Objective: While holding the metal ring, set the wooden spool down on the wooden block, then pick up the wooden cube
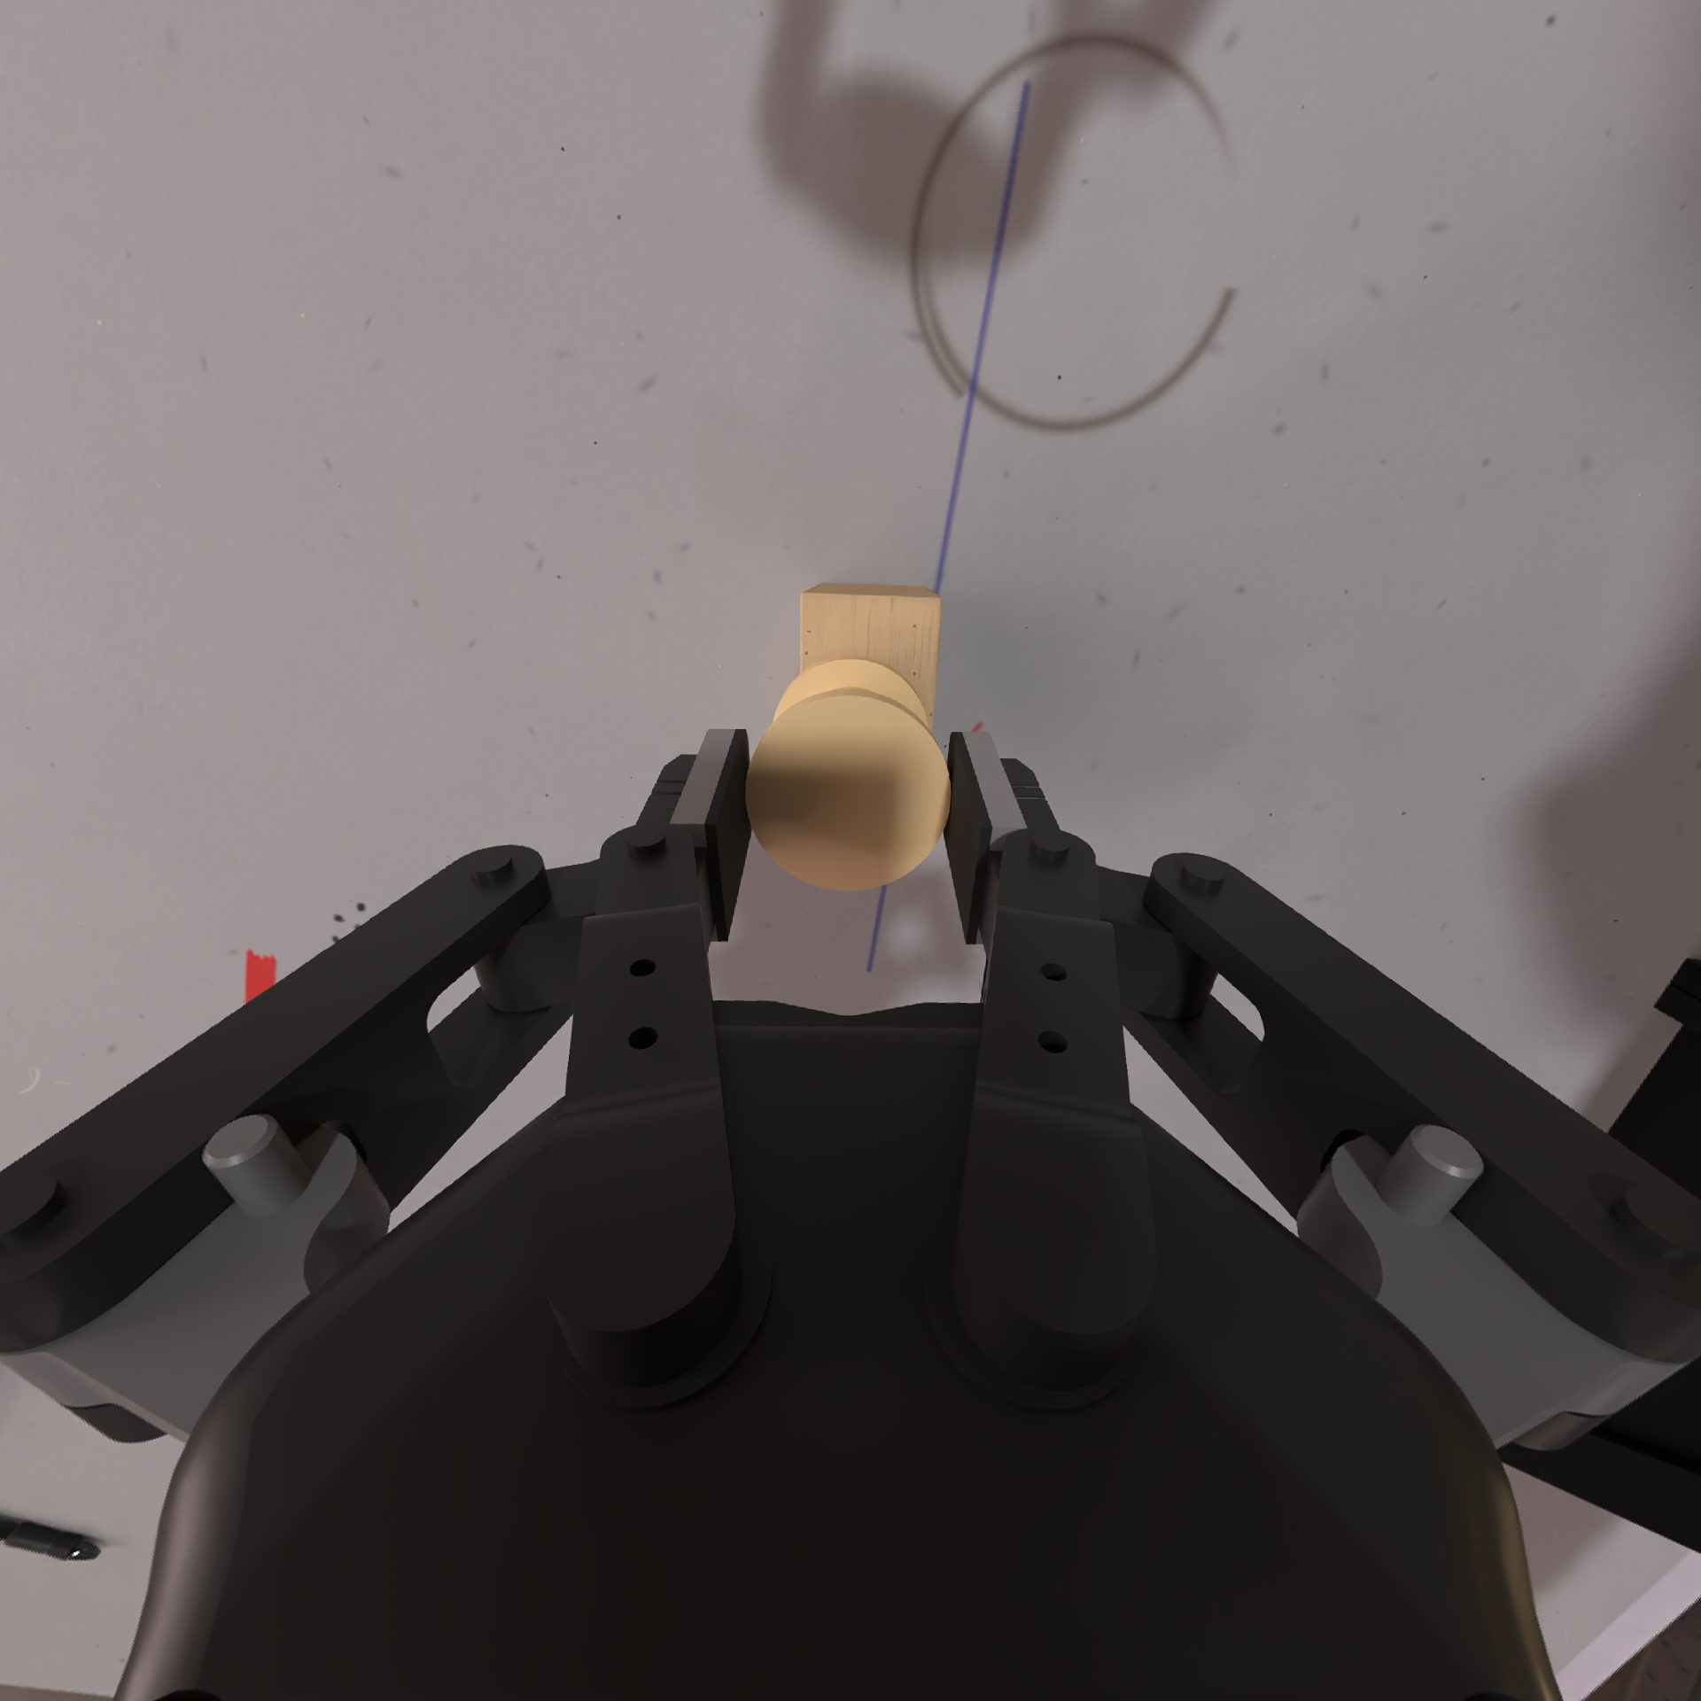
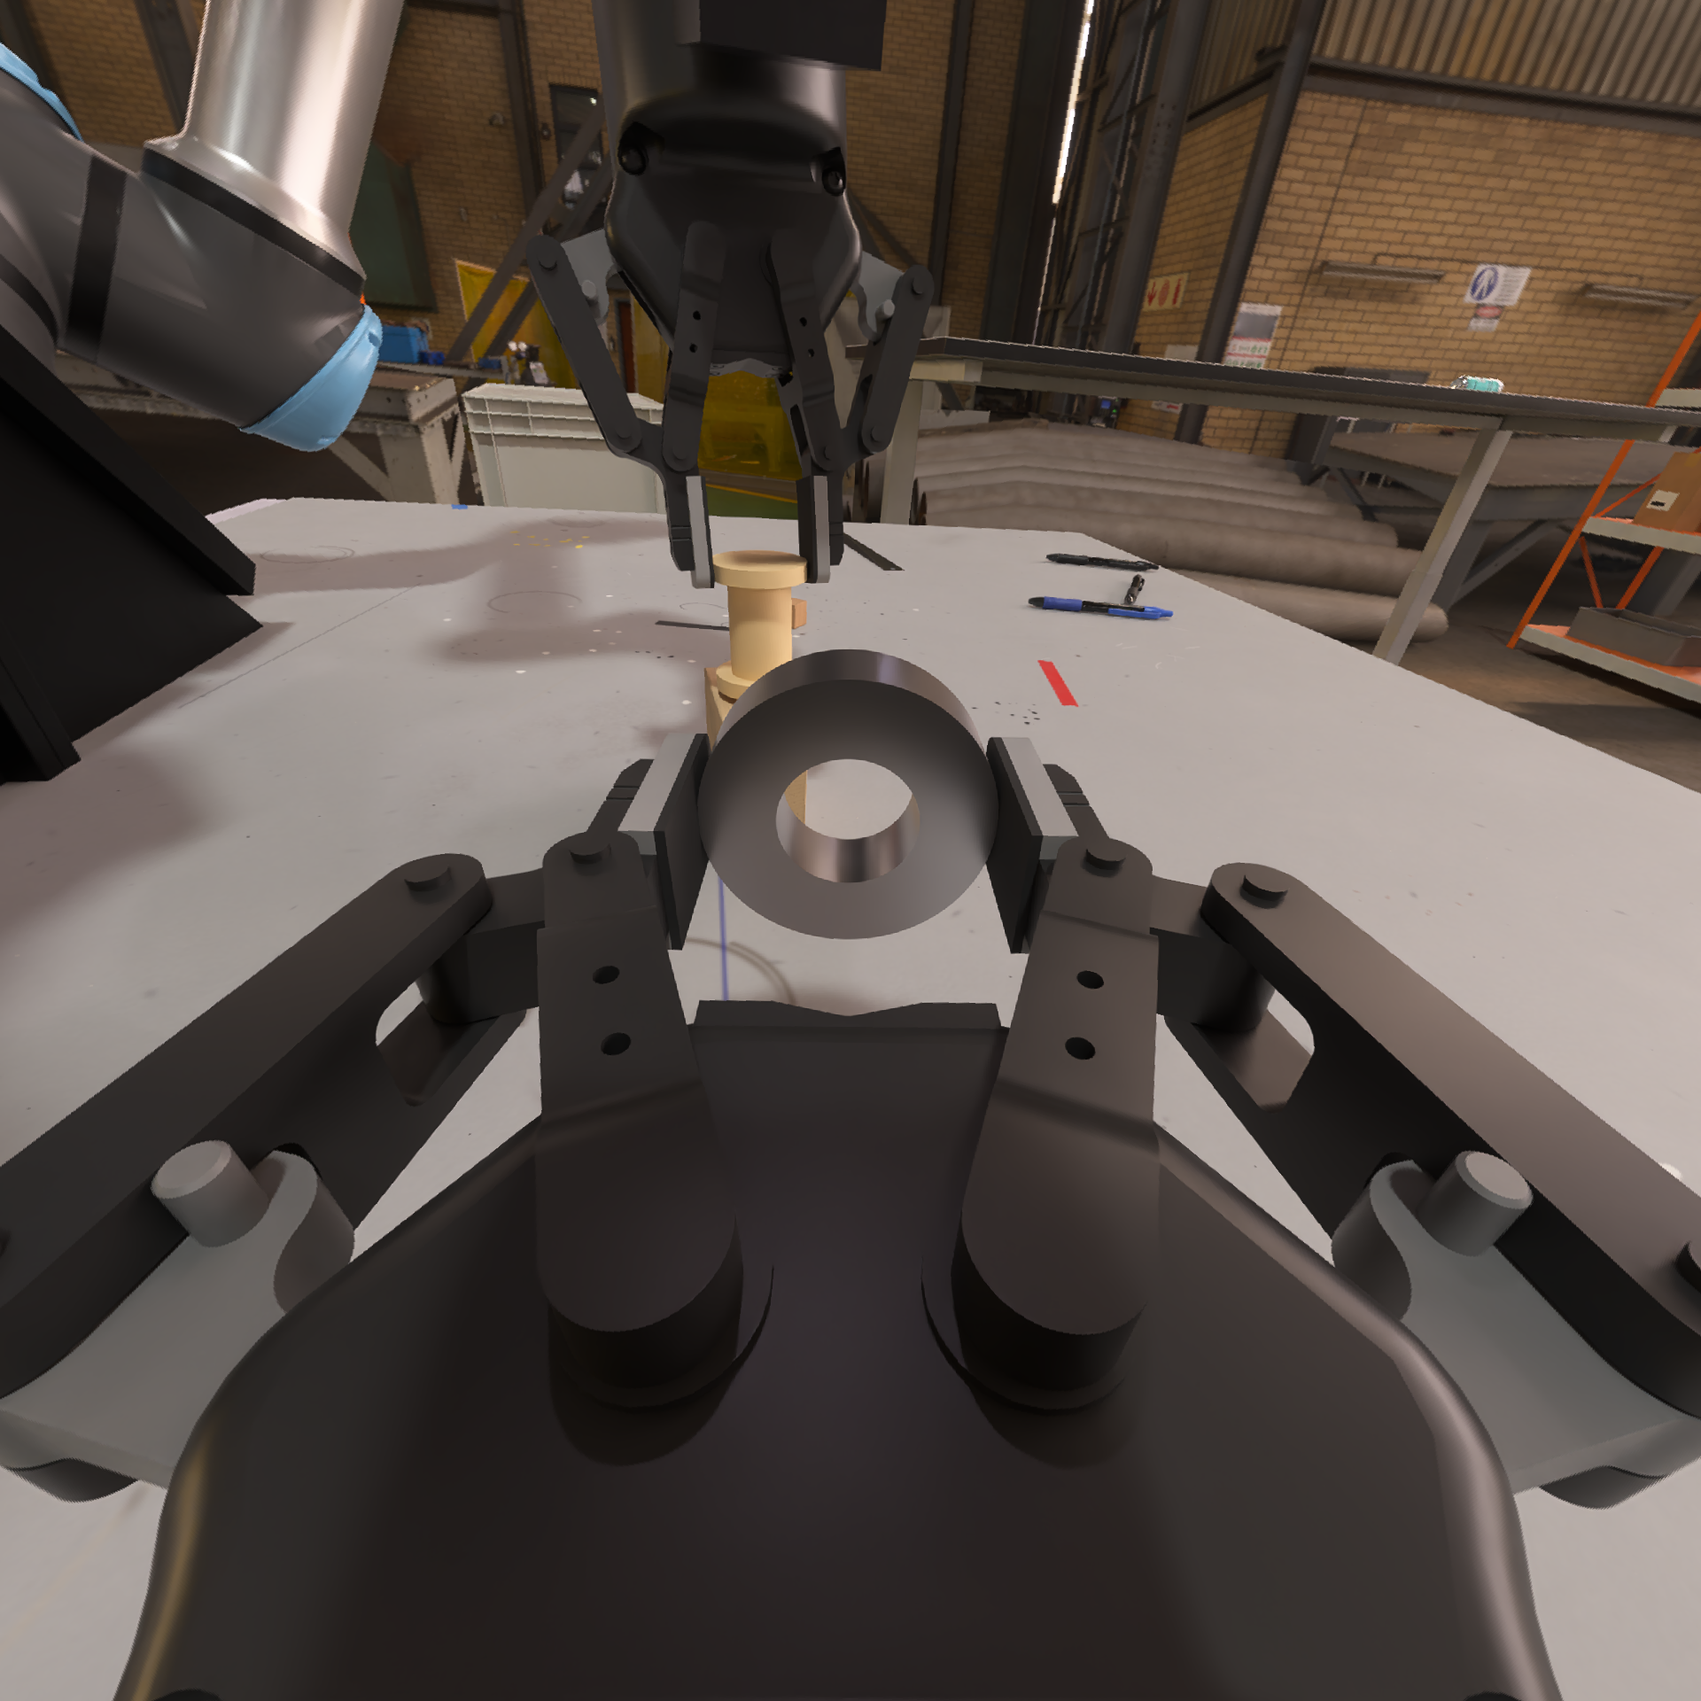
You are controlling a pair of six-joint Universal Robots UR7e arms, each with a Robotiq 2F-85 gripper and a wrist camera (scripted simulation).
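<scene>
My left gripper (image 1: 847, 769) points straight down and is shut on the top flange of the pale wooden spool (image 1: 847, 801). The spool stands upright with its lower end on the wooden block (image 1: 884, 626). From the right wrist view the same spool (image 2: 759, 626) stands on the block (image 2: 721, 704) under the left gripper (image 2: 759, 563). A small tan piece (image 2: 800, 610), perhaps the wooden cube, shows just behind the spool. My right gripper (image 2: 847, 792) is shut on the dark metal ring (image 2: 847, 874), held above the table, close in front of the block.
The grey table (image 2: 1289, 828) carries two pens (image 2: 1100, 606) at the far right and a red tape strip (image 2: 1057, 683). The left arm (image 2: 230, 230) and a black box (image 2: 101, 552) stand at the left. A thin blue line (image 1: 980, 350) crosses the table.
</scene>
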